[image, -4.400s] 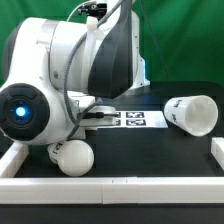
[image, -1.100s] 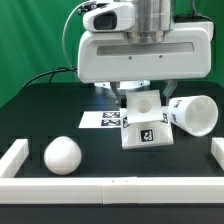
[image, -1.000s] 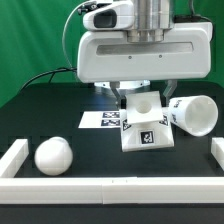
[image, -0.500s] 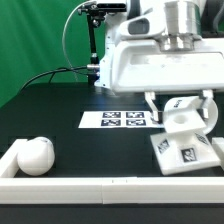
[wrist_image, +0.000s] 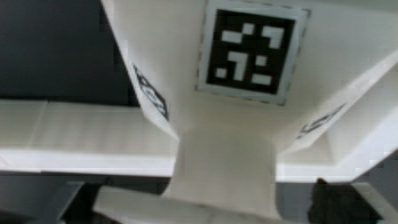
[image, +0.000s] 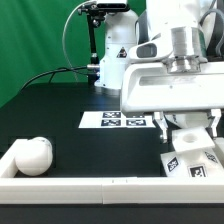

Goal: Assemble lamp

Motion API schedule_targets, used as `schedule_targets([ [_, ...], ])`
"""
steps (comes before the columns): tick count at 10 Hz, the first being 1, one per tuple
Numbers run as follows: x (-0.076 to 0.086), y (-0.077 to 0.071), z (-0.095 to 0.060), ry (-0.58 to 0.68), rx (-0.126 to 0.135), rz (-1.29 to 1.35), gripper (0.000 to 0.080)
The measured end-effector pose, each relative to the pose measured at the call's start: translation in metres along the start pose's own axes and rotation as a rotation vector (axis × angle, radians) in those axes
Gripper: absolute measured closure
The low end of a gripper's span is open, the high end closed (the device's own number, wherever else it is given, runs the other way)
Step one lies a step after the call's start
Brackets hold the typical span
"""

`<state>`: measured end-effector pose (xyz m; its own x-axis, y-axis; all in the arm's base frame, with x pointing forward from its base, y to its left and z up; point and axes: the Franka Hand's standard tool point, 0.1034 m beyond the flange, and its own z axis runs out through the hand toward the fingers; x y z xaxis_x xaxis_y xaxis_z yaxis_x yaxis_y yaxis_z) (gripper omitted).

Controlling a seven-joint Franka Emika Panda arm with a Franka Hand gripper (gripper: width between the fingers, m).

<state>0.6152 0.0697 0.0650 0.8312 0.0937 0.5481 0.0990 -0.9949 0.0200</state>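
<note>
At the exterior view's right, the gripper (image: 188, 132) clamps the blocky lamp base (image: 192, 156) across its sides, near the white front rail (image: 90, 186). The round bulb (image: 34, 156) rests well apart, in the rail's left corner.

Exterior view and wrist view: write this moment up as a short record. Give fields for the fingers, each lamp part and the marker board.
fingers: closed on the lamp base, one on each side
lamp base: at the exterior view's right, near the front rail; lifted or resting, cannot tell
tag: on the base, facing the wrist camera
bulb: loose, in the rail's corner at the exterior view's left
shade: not made out; the arm covers that side
marker board: flat on the table, behind the base
</note>
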Motion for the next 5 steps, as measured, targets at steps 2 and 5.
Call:
schedule_targets([
  [2, 0.003, -0.0043, 0.003, 0.006, 0.002, 0.011, 0.0272],
  [5, 0.0048, -0.0089, 0.0044, 0.015, 0.0, 0.035, 0.0272],
])
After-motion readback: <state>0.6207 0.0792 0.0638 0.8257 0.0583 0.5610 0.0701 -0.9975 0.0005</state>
